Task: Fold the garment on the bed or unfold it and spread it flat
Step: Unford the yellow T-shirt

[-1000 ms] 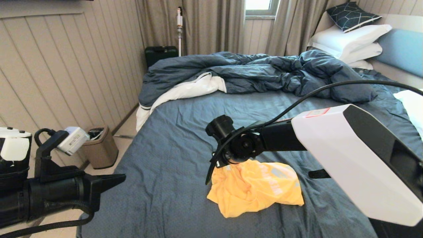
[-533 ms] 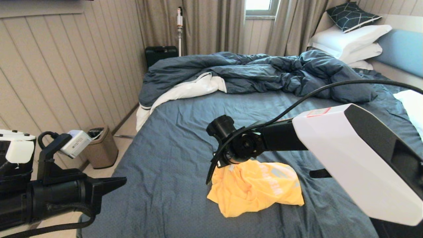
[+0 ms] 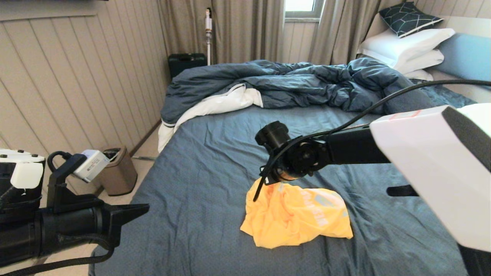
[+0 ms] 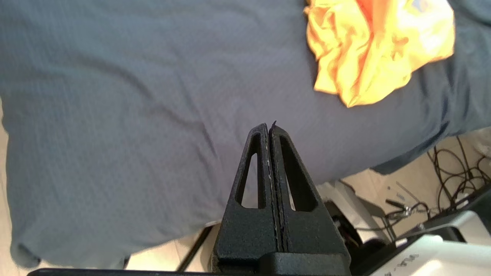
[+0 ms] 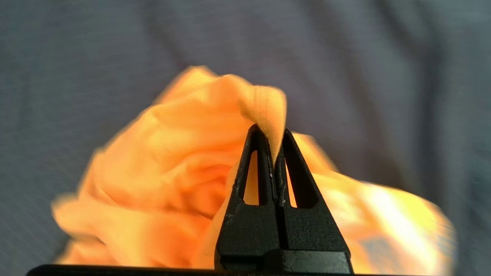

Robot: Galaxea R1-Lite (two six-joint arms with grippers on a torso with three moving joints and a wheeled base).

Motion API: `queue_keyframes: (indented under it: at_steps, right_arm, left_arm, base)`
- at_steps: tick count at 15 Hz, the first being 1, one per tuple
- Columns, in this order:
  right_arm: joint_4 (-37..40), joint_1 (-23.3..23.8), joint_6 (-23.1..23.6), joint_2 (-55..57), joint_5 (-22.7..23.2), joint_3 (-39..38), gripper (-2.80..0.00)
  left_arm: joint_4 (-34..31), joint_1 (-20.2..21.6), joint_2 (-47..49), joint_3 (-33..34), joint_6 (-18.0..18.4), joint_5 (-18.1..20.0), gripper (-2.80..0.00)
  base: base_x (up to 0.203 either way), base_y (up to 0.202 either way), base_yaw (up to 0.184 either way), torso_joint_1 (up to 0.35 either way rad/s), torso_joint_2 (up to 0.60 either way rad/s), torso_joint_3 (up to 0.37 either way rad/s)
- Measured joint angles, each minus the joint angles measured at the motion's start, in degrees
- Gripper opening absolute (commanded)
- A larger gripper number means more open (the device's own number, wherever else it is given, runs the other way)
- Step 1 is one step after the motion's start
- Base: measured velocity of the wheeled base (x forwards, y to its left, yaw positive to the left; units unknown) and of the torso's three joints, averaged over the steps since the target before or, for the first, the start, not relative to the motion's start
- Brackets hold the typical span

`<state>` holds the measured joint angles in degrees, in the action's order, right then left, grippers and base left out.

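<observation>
The garment (image 3: 297,216), a crumpled yellow-orange T-shirt, lies on the bed (image 3: 199,184) toward five o'clock of the sheet in the head view, its upper left part pulled up into a peak under the right gripper (image 3: 274,183). The left gripper (image 3: 142,209) hangs at eight o'clock, its fingertips just over the mattress edge.

Left wrist view: left gripper (image 4: 269,128) with fingers pressed together, empty; garment (image 4: 378,50) at one o'clock.

Right wrist view: right gripper (image 5: 271,132) pinched on a fold of the garment (image 5: 172,161).

Garment (image 3: 297,216) on the bed (image 3: 199,184), duvet (image 3: 291,82) behind, bin (image 3: 117,168) left
</observation>
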<state>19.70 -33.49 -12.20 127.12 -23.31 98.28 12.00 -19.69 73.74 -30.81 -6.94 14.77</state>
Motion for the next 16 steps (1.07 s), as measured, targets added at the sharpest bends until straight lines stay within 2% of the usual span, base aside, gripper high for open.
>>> queue_keyframes:
  at_steps: [2,5,7,10,12,16]
  right_arm:
    - [-0.09,3.12,0.46,-4.6,0.29,-4.09,-2.8]
    - [-0.63,11.17,1.87,-12.01,1.46,-12.05,-2.8]
    - [-1.08,17.08,3.15,-16.37,4.65,-16.95,-2.8]
    - [-4.01,26.18,5.82,-19.99,9.19,-22.78,-2.8]
    - [-7.52,29.81,7.43,-20.93,11.79,-26.39,-2.8]
    - [-8.48,35.43,7.99,-22.3,13.64,-28.91,-2.8]
  left_arm:
    - [0.39,-1.09,0.56,-0.89,-0.02,-0.91,-2.8]
    - [0.44,-3.59,1.66,-2.74,-1.1,-2.04,-2.8]
    - [0.28,-5.41,2.67,-4.39,-2.02,-2.63,-2.8]
    - [0.4,-10.05,4.77,-6.29,-2.96,-6.5,-2.8]
    - [0.46,-13.2,6.2,-7.73,-4.35,-8.31,-2.8]
    - [0.42,-19.01,11.14,-13.02,-5.77,-10.24,-2.8]
  base:
    - [0.0,0.0,0.0,0.0,0.0,0.0]
    - [0.0,0.0,0.0,0.0,0.0,0.0]
    - [0.0,0.0,0.0,0.0,0.0,0.0]
    - [0.0,0.0,0.0,0.0,0.0,0.0]
    - [0.0,0.0,0.0,0.0,0.0,0.0]
    - [0.0,0.0,0.0,0.0,0.0,0.0]
